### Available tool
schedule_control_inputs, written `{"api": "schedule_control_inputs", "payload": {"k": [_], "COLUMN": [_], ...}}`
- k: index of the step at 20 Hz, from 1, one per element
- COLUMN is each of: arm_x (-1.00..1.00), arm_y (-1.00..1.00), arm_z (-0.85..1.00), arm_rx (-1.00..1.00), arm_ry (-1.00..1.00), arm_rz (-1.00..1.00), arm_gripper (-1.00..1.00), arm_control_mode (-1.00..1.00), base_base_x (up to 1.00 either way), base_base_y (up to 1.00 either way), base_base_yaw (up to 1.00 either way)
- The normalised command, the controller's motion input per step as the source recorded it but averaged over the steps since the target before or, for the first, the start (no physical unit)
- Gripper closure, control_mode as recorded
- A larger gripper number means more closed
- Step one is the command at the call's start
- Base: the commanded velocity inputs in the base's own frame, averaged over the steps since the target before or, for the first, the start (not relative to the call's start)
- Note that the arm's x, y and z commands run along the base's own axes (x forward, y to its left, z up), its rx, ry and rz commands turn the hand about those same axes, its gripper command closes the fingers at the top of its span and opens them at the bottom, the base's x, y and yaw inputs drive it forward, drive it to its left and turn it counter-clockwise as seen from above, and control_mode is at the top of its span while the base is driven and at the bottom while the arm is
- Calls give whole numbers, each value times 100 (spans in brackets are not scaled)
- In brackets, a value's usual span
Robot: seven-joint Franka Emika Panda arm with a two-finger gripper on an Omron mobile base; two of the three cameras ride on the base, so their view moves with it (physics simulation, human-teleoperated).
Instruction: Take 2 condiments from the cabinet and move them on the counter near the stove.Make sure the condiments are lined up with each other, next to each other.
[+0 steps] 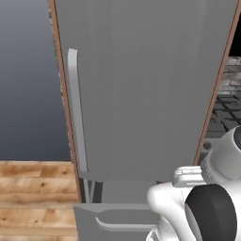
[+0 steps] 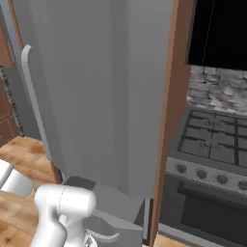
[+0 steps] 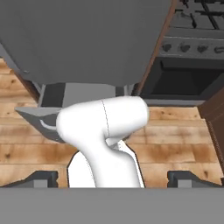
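1. Base is sitting right in front of a big grey fridge (image 1: 141, 89), w/ its long pale vertical handle (image 1: 77, 113) on the left edge. Lower freezer drawer (image 1: 113, 221) is showing below w/ a curved pull.
2. Stove (image 2: 212, 149) is sitting just to the right of the fridge, separated by a brown wood side panel (image 2: 169, 120). Black grates, grey knob strip, oven door (image 2: 207, 212) below all showing in the right base view.
3. Gripper (image 3: 111, 178) is pointing down toward the wood floor (image 3: 175, 144); 2 dark finger tips (image 3: 41, 178) are sitting far apart at the bottom of the hand view, so jaws are spread wide, nothing between them but the arm's own link.
4. Arm is tucked in low and folded, prob. a travel pose, which keeps it off the fridge while the base is positioning.
5. Condiments: can't see either bottle from here. Cabinet and counter also aren't identifiable in these frames.
6. Judgement: task is looking barely started, 0 of 2 bottles on the counter as far as can be told. Robot needs to be finding the cabinet first.
7. Risk: fridge is very close in front, so any wide arm swing could be clipping the door or handle.
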Motion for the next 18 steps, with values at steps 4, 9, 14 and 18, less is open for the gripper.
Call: {"api": "schedule_control_inputs", "payload": {"k": [4, 9, 14, 18], "arm_x": [0, 0, 0, 0], "arm_y": [0, 0, 0, 0], "arm_z": [0, 0, 0, 0], "arm_rx": [0, 0, 0, 0], "arm_ry": [0, 0, 0, 0], "arm_rz": [0, 0, 0, 0], "arm_gripper": [-100, -100, -100, -100], "arm_control_mode": [100, 100, 100, 100], "base_base_x": [0, 5, 21, 32], "base_base_y": [83, 90, 88, 73], "base_base_yaw": [33, 37, 40, 42]}}
